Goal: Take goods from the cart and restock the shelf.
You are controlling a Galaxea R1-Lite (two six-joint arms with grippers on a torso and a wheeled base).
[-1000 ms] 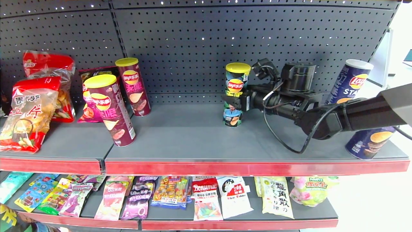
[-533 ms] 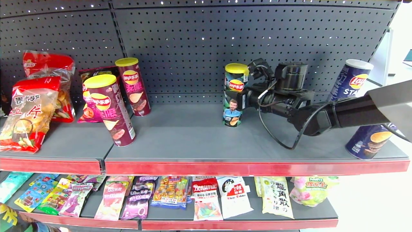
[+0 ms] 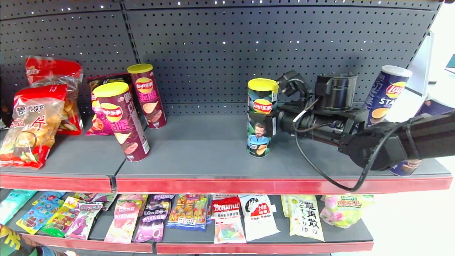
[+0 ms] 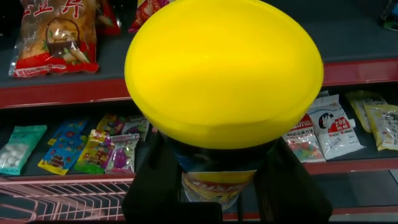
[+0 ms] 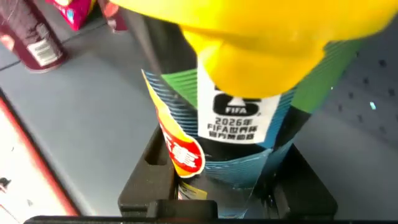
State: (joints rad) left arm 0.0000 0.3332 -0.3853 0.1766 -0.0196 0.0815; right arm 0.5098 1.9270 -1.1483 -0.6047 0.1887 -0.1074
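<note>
Left wrist view, spare can (image 4: pixel 224 68): the left gripper (image 4: pixel 219 186) jaws clamp it, near the cart (image 4: pixel 62 199).
Right gripper (image 3: pixel 266 121): jaws hold the teal can (image 3: pixel 259 140) at mid-height, upright.
Shelf (image 3: pixel 199 149): lower straight; release only when the base sits flat, away from the front edge.

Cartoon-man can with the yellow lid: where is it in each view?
Head view: cartoon-man can mid upper shelf, in the right hand.
Right wrist view: close up, between that hand's fingers.
Left wrist view: not it; left hand holds a second can.
Shared landmark: red shelf edge.
</note>
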